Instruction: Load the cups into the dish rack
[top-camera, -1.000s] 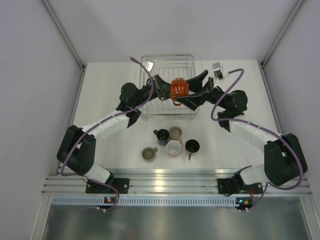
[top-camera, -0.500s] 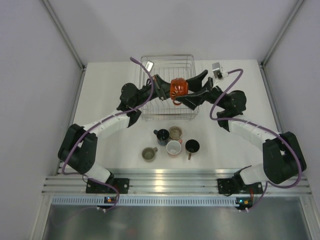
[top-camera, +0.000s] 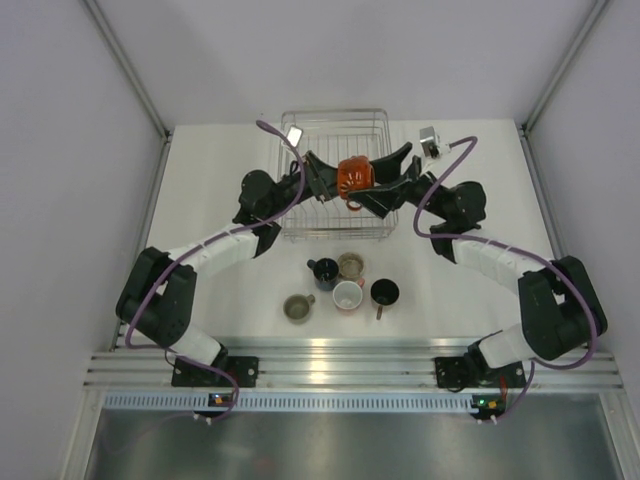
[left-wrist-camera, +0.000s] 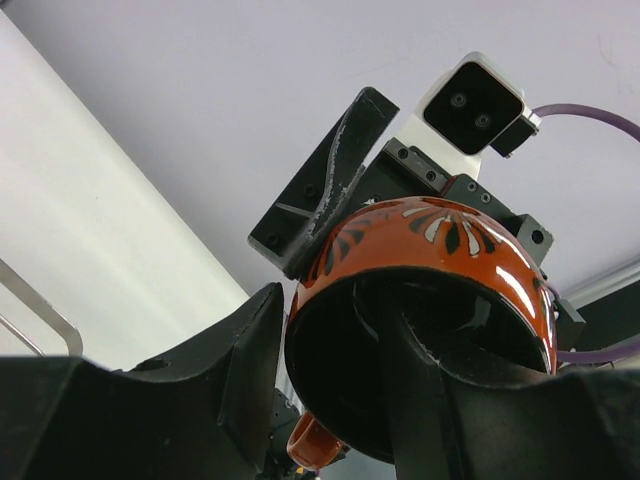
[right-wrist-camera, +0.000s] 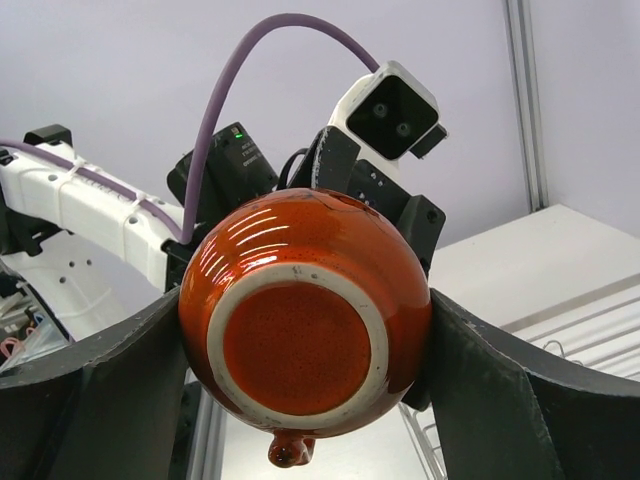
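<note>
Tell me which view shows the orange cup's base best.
Right wrist: the orange cup turns its glazed base and foot ring straight at the lens. Left wrist shows its open mouth and patterned side; top external shows only a small side view.

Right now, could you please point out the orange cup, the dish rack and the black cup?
orange cup (right-wrist-camera: 300, 345): right wrist view, underside.
dish rack (top-camera: 335, 113): top view, far rim.
black cup (top-camera: 385, 292): top view, inside.

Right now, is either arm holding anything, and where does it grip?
The right gripper clamps the orange cup by its sides; the left gripper straddles its rim, grip uncertain.
</note>
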